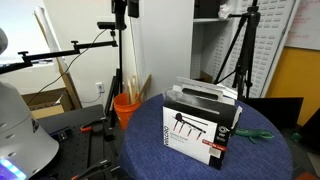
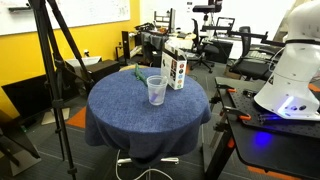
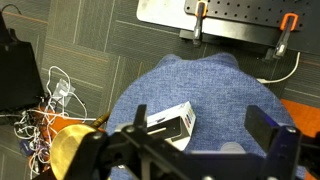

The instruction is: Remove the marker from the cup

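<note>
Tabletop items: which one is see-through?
The clear plastic cup; the black-and-white cardboard box and the green object lying on the cloth are opaque.

Even ceiling light, soft shadow beneath the round table (image 2: 150, 115); up close, the gripper (image 3: 185, 150) looms dark and blurred.

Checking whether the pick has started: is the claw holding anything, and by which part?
Nothing is held. In the wrist view the claw hangs open and empty above the round blue-clothed table.

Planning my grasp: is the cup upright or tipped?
Upright: the cup stands rim up on the table, in an exterior view.
</note>
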{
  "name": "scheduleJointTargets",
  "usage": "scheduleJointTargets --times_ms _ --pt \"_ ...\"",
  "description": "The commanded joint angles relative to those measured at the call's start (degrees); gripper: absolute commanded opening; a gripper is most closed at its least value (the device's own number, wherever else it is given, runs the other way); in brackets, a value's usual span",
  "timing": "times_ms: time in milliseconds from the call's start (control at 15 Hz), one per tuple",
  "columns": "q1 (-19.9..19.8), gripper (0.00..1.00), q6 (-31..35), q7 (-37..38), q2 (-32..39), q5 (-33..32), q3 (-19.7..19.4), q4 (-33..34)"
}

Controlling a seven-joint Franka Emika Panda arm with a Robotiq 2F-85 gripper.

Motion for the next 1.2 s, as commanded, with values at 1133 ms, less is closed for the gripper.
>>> scheduleJointTargets --times_ms 1133 --pt "1.7 1.00 25.8 -17.1 24.9 6.9 -3.5 6.5"
